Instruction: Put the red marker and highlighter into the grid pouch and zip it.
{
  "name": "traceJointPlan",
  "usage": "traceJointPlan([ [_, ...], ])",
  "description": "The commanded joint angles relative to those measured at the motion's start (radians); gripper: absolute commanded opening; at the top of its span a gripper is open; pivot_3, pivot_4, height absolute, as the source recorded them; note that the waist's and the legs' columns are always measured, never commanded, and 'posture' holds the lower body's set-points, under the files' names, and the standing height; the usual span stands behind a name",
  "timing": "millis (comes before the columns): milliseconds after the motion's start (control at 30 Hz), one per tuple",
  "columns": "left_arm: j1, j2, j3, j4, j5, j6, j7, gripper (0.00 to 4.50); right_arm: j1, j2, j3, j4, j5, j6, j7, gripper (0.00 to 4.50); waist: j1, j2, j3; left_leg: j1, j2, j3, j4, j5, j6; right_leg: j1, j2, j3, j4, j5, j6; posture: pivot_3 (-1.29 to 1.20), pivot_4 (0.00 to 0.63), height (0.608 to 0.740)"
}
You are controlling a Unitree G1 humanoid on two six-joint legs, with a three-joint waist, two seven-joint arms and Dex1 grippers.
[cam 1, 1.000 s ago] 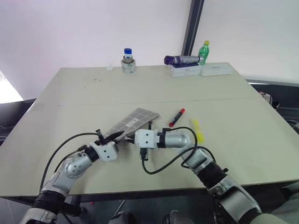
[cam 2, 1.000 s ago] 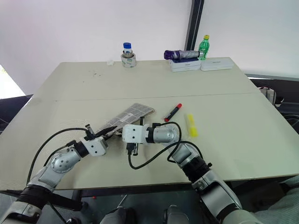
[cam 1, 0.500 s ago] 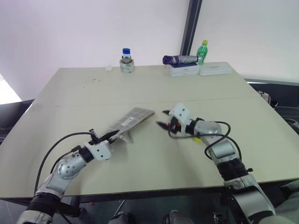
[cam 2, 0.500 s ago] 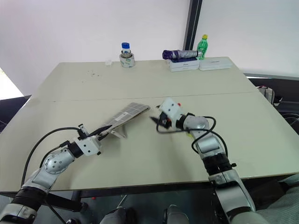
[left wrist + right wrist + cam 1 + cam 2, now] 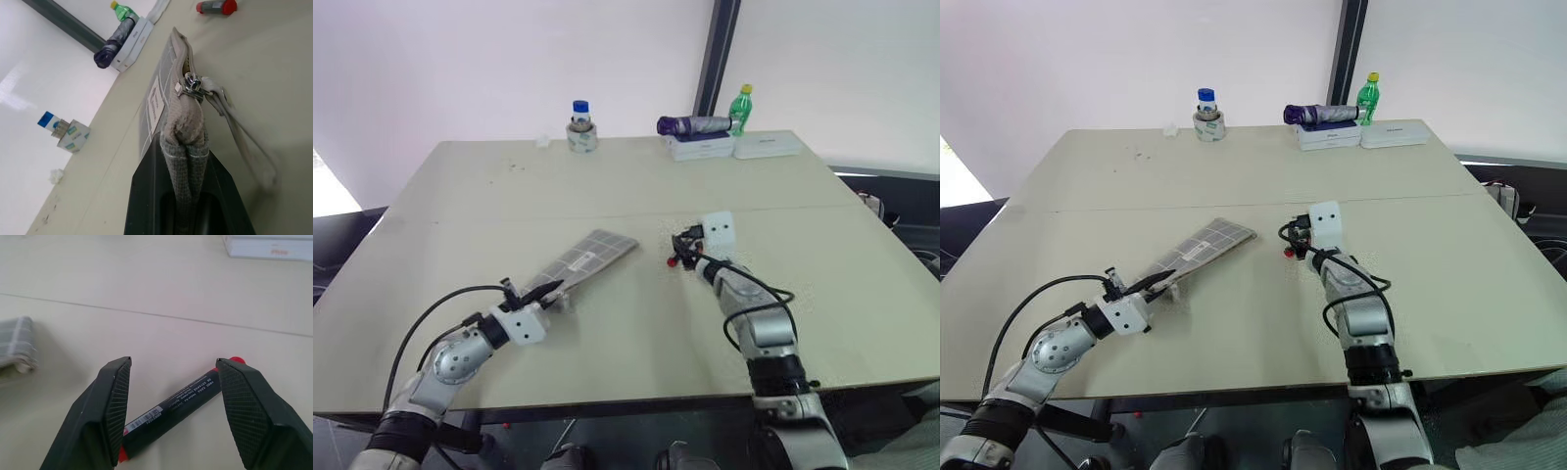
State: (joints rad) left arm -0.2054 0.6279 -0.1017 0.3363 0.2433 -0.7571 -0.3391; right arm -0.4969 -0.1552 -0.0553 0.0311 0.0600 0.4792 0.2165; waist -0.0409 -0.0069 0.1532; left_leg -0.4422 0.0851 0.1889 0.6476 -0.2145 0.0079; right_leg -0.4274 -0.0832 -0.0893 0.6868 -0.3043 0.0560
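The right gripper [image 5: 171,396] stands wide over the marker [image 5: 176,409] on the table [image 5: 489,196], having swung there from beside the pouch [image 5: 587,257]; the left gripper [image 5: 188,205] pinches the pouch's end. Closing off-centre could roll the marker aside. The highlighter lies hidden behind the right arm.
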Motion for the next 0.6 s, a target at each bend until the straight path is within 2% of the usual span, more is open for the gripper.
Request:
traceJointPlan([
  [33, 0.008, 0.013, 0.027, -0.038, -0.004, -0.027, 0.014, 0.0, 0.109, -0.095, -0.052, -0.171, 0.016, -0.028, 0.05, 4.18, 0.005, 0.0, 0.0, 0.0, 0.0, 0.0, 0.0, 0.0, 0.0, 0.0, 0.0, 0.0, 0.0, 0.0, 0.0, 0.0, 0.15, 0.738],
  [67, 0.009, 0.014, 0.028, -0.036, -0.006, -0.03, 0.013, 0.0, 0.145, -0.125, -0.065, -0.201, 0.012, -0.018, 0.054, 4.49, 0.007, 0.0, 0.0, 0.0, -0.001, 0.0, 0.0, 0.0, 0.001, 0.001, -0.001, 0.0, -0.001, 0.0, 0.0, 0.0, 0.15, 0.738],
  [200, 0.007, 0.019, 0.029, -0.022, -0.008, -0.047, 0.013, 0.0, 0.281, -0.204, -0.099, -0.322, 0.006, 0.042, 0.062, 4.49, 0.004, 0.0, 0.0, 0.0, -0.001, -0.001, 0.0, -0.002, 0.004, 0.001, 0.0, 0.0, -0.001, 0.0, 0.0, 0.0, 0.15, 0.738],
  [300, -0.003, 0.019, 0.024, -0.008, -0.008, -0.056, 0.01, 0.0, 0.362, -0.17, -0.122, -0.426, 0.068, 0.078, 0.057, 4.49, -0.004, 0.0, 0.0, 0.001, 0.0, -0.002, -0.001, -0.003, 0.005, 0.001, 0.001, 0.0, -0.001, 0.0, 0.0, 0.0, 0.15, 0.738],
  [433, -0.025, 0.015, 0.015, 0.004, -0.013, -0.064, -0.001, 0.0, 0.479, -0.133, -0.085, -0.534, 0.064, 0.033, 0.044, 4.49, -0.001, 0.0, 0.0, 0.001, 0.001, -0.003, -0.002, -0.003, 0.005, 0.001, 0.002, 0.0, -0.001, 0.0, 0.0, 0.0, 0.15, 0.738],
  [600, -0.035, 0.012, 0.013, 0.008, -0.015, -0.069, -0.007, 0.0, 0.473, -0.102, -0.082, -0.523, 0.046, 0.043, -0.014, 4.49, 0.001, -0.001, 0.0, 0.001, 0.0, -0.003, 0.0, -0.003, 0.006, 0.001, 0.001, 0.0, -0.002, 0.0, 0.0, 0.0, 0.15, 0.738],
])
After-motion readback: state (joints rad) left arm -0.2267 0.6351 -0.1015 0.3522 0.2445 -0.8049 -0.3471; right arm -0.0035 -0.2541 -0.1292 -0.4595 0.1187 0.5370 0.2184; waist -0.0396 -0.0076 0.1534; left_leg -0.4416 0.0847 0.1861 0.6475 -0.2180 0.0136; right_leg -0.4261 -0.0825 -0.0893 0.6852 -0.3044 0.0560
